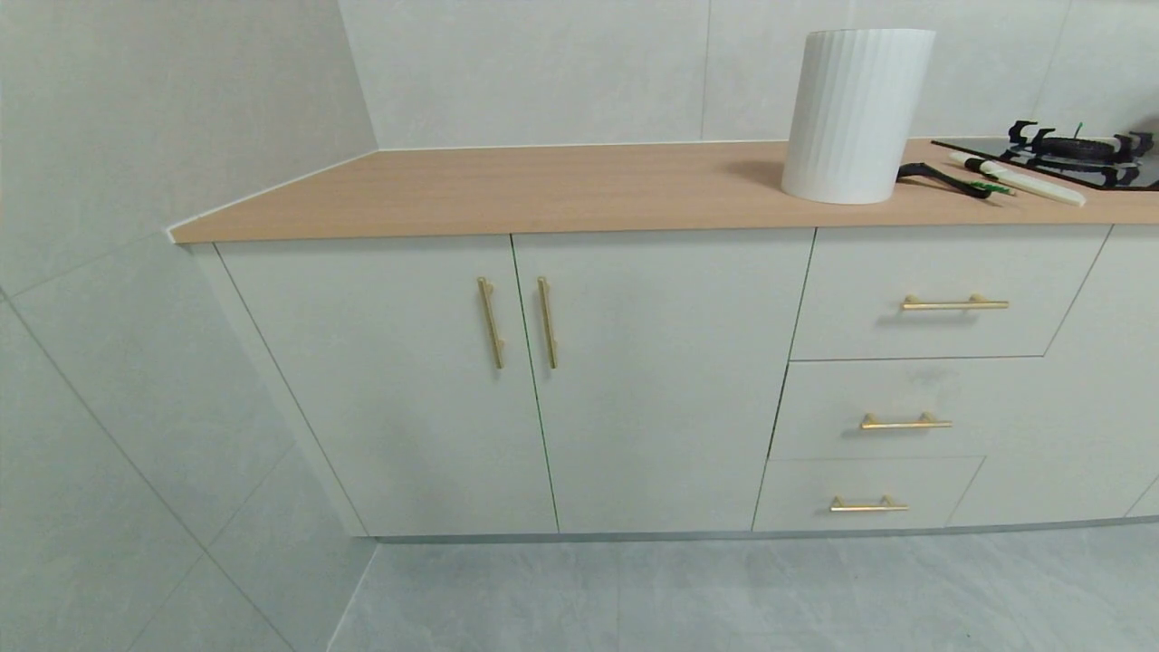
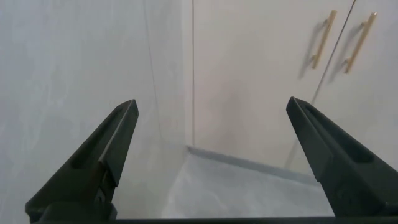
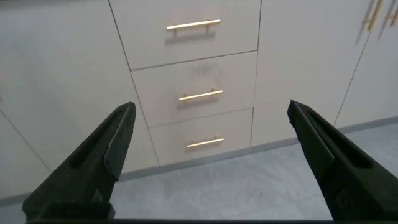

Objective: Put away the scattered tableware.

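Wooden desk [image 1: 543, 186] along a tiled wall, seen from the head camera, with a white ribbed pot [image 1: 856, 113] standing upright toward its right end. Scattered tableware to the right of the pot: a black utensil [image 1: 946, 177] lying flat, handle end close to the pot's base, green tip pointing away from it; a white utensil [image 1: 1032, 183] lying flat just beyond it, alongside the front edge of the hob [image 1: 1082, 152]. Exact kind of each utensil not discernible. Both utensils apart from the claws and outside the pot. Below the desk: two cupboard doors [image 1: 389, 380] with upright gold handles [image 1: 491, 321] side by side at the centre seam, closed; to their right, three drawers [image 1: 942, 294] stacked one above another, each with a level gold handle, closed. Grey tiled floor [image 1: 724, 598] in front. Left claw [image 2: 211, 104]: fingers spread wide apart, gripping no object, held low and facing the corner where the side wall meets the cupboard. Right claw [image 3: 211, 107]: fingers likewise spread wide apart, gripping no object, held low and facing the drawer stack, with the floor below it
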